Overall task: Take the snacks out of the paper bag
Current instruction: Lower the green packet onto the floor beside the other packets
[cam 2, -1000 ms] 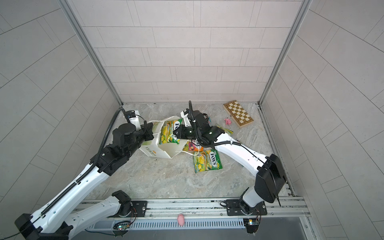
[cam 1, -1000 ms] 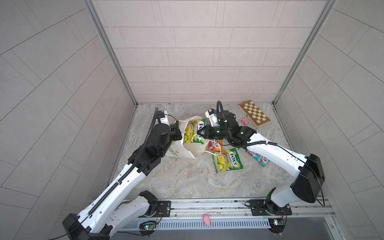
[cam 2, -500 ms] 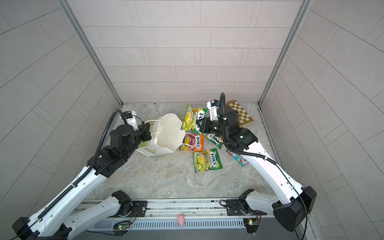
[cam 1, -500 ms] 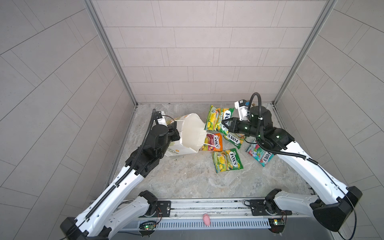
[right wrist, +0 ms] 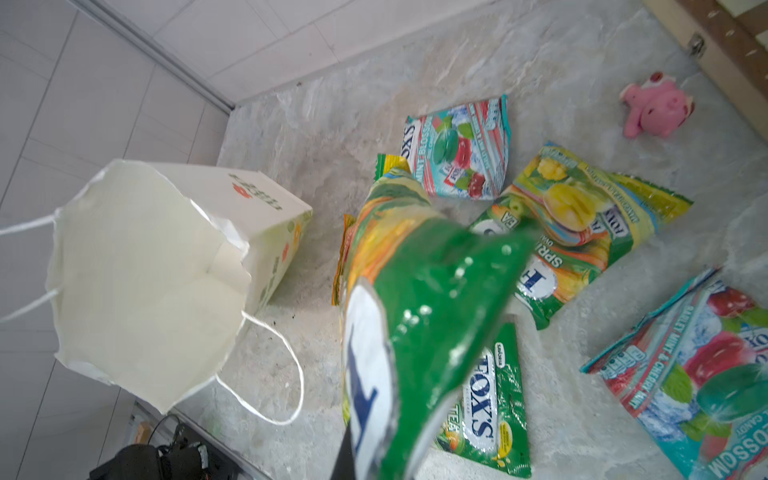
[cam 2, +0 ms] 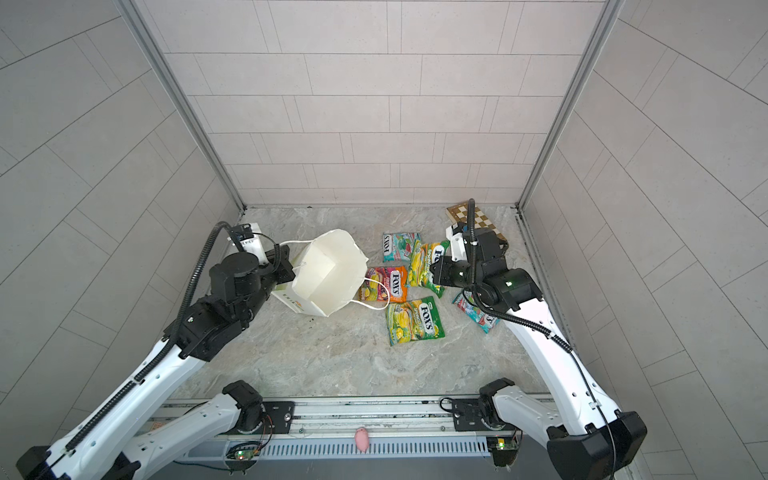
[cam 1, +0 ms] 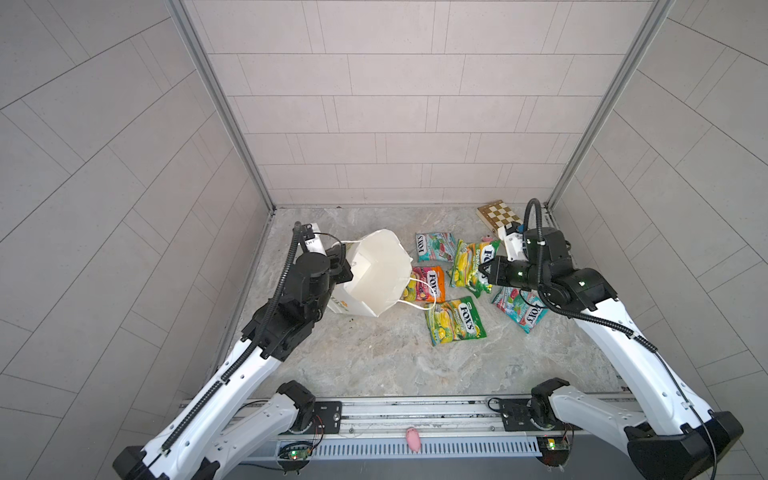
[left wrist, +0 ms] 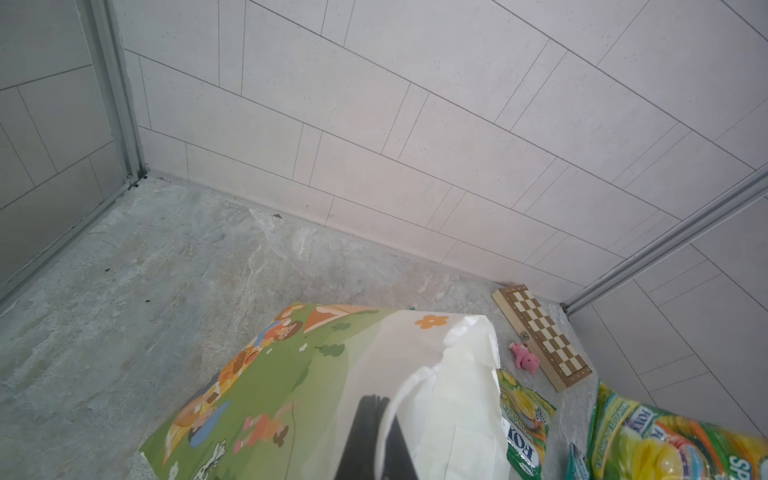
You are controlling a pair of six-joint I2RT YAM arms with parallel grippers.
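The right gripper (cam 1: 484, 272) is shut tight on one end of a yellow-green packet (right wrist: 415, 299). It holds the packet up off the table (cam 1: 374, 353), right in front of the right wrist camera.

Just past that packet, a second yellow-green packet (right wrist: 582, 232) lies flat on the table. A near teal packet (cam 1: 521, 309) lies partly under the right arm. A far teal packet (cam 1: 434, 246) lies closer to the back wall. A third yellow-green packet (cam 1: 455, 320) lies by itself, closer to the front. An orange-pink packet (cam 1: 424, 284) lies just beside the bag's mouth. A white cord handle (right wrist: 298, 365) from the bag lies across it in both top views. Every packet I can see is outside the bag.

The left gripper (cam 1: 343, 268) is shut too. It pinches the top edge of the paper bag (cam 1: 374, 278) on the side away from the packets. The bag leans over with its bottom on the table. Its mouth is wide open and points up and toward the packets, so its white inside shows. The left wrist camera sees the bag's green picture side, and the other cord handle loops over a black finger (left wrist: 365, 436).

A chess board (cam 1: 496, 216) sits in the back corner by the right arm. A small pink toy (right wrist: 656, 104) lies between the board and the packets. Another pink toy (cam 1: 412, 436) sits on the front rail (cam 1: 415, 415)
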